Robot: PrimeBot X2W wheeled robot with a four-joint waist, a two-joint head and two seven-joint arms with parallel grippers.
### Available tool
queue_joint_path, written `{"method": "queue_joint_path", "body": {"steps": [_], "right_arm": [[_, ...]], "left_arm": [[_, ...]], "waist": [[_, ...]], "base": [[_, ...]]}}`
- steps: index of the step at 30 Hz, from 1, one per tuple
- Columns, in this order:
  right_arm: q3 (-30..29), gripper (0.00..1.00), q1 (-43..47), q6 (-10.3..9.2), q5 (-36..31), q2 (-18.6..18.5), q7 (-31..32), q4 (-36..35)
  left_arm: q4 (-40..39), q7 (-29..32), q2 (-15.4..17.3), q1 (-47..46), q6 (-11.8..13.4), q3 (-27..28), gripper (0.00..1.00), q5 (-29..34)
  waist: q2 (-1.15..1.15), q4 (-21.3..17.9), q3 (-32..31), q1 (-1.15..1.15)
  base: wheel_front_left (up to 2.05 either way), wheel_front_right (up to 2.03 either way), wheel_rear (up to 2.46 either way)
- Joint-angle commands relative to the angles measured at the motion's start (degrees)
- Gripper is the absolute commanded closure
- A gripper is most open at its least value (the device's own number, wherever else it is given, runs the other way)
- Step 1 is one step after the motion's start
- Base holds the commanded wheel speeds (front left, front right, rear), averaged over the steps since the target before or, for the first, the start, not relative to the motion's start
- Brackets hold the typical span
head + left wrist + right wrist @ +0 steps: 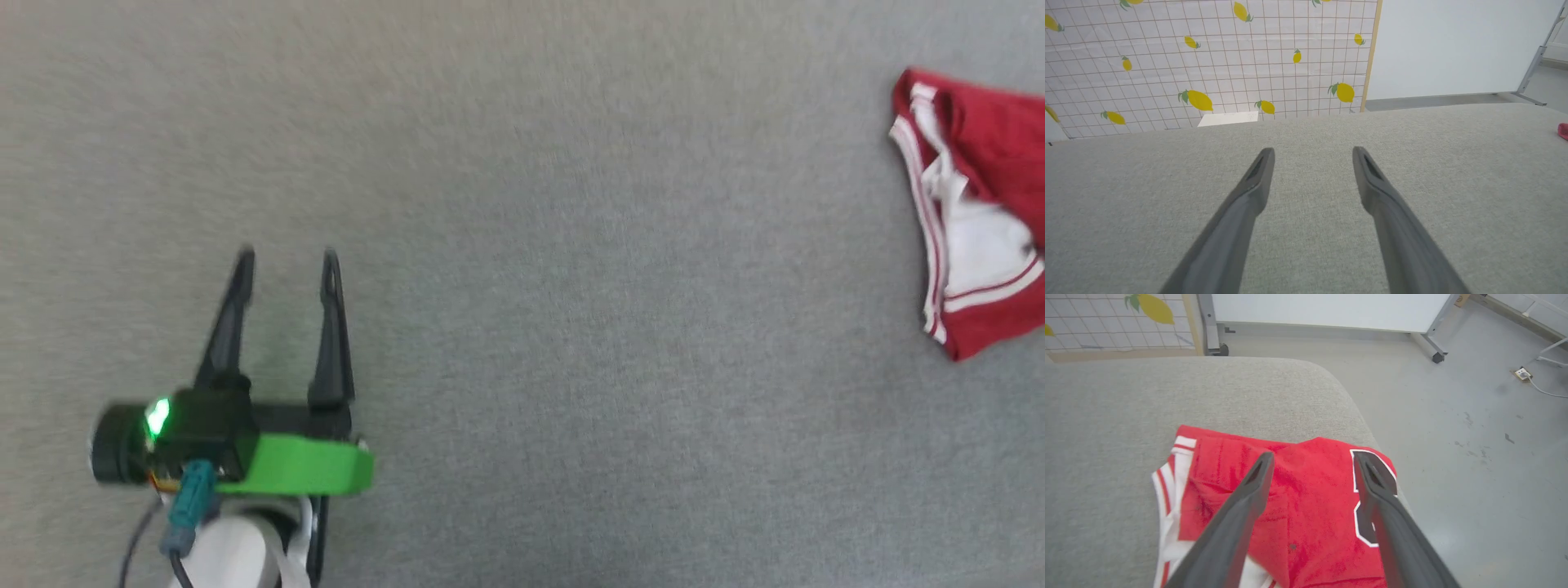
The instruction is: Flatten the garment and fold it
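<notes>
Fingers of the right claw spread wide over the crumpled red-and-white jersey garment, not touching it; left claw hovers agape, empty, above the grey fabric bench.

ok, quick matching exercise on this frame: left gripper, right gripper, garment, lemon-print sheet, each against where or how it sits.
Things:
1. left gripper
2. right gripper
3. garment
4. lemon-print sheet

Places or states:
A. bunched by the rounded corner of the grey surface
B. fingers apart over bare grey surface
C. upright beyond the surface's far edge
D. fingers apart above red fabric

Pairs: 1-B, 2-D, 3-A, 4-C
</notes>
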Motion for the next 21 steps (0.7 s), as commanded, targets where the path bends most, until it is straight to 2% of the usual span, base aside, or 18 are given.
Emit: {"method": "queue_joint_path", "body": {"steps": [1, 7, 13, 21], "right_arm": [[0.2, 0.0, 3.1, -0.1, 1.2, 2.0, -1.4, -2.8], [1.6, 0.0, 15.5, -0.1, 1.9, 11.4, -6.2, -16.3], [5.2, 0.0, 25.8, -0.1, 1.1, 17.1, -11.4, -25.2], [7.7, 0.0, 35.1, -0.1, -4.5, 20.9, -18.8, -29.5]], "left_arm": [[0.9, 0.2, -0.3, 2.0, 0.0, 0.1, 0.0, -1.2], [2.1, -0.1, -1.2, 7.2, -0.2, -0.2, 0.0, -4.2], [3.4, -0.9, -1.8, 9.7, -0.8, -0.9, 0.0, -5.4], [6.5, -1.9, -2.9, 10.7, -2.2, -2.1, 0.0, -6.2]], "waist": [[0.0, 4.4, -11.6, 0.0], [0.0, 6.5, -17.0, 0.0], [0.0, 8.4, -19.4, 0.0], [0.0, 10.0, -20.4, 0.0]], "base": [[0.0, 0.0, 0.0], [0.0, 0.0, 0.0], [0.0, 0.0, 0.0], [0.0, 0.0, 0.0]]}}
